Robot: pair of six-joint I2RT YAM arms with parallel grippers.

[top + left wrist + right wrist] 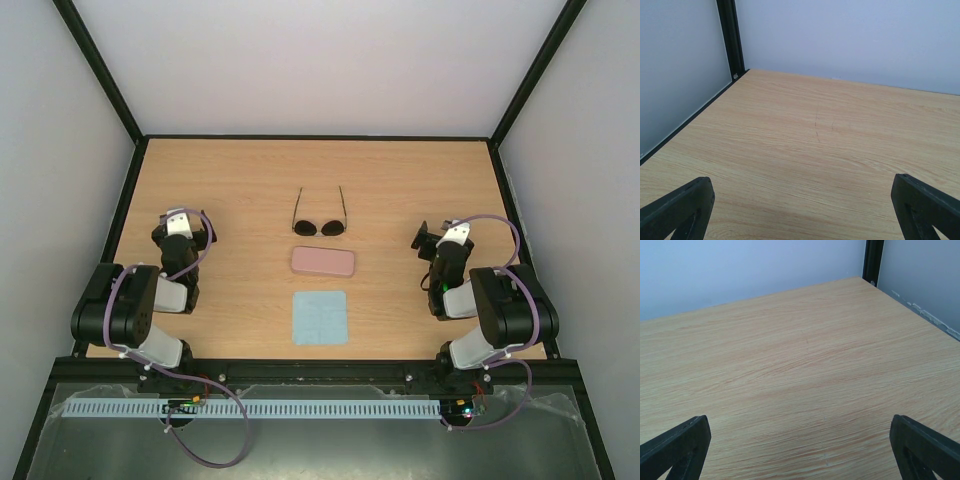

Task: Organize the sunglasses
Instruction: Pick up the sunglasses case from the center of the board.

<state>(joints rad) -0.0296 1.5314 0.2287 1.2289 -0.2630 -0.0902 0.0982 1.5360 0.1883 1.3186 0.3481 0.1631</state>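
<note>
Wood-grain table (250, 190), top view: the sunglasses (320, 226) lie at centre frame, round lenses toward the bottom edge and temple arms unfolded toward the top, with a pink case (323, 262) just below them and a light blue cloth (319, 318) below that, all three apart in one column. Left hand (801, 209) at centre left and right hand (800, 447) at centre right, each well apart from the sunglasses, fingers spread wide, nothing held

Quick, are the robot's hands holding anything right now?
Left hand: open, holding nothing.
Right hand: open, holding nothing.
</note>
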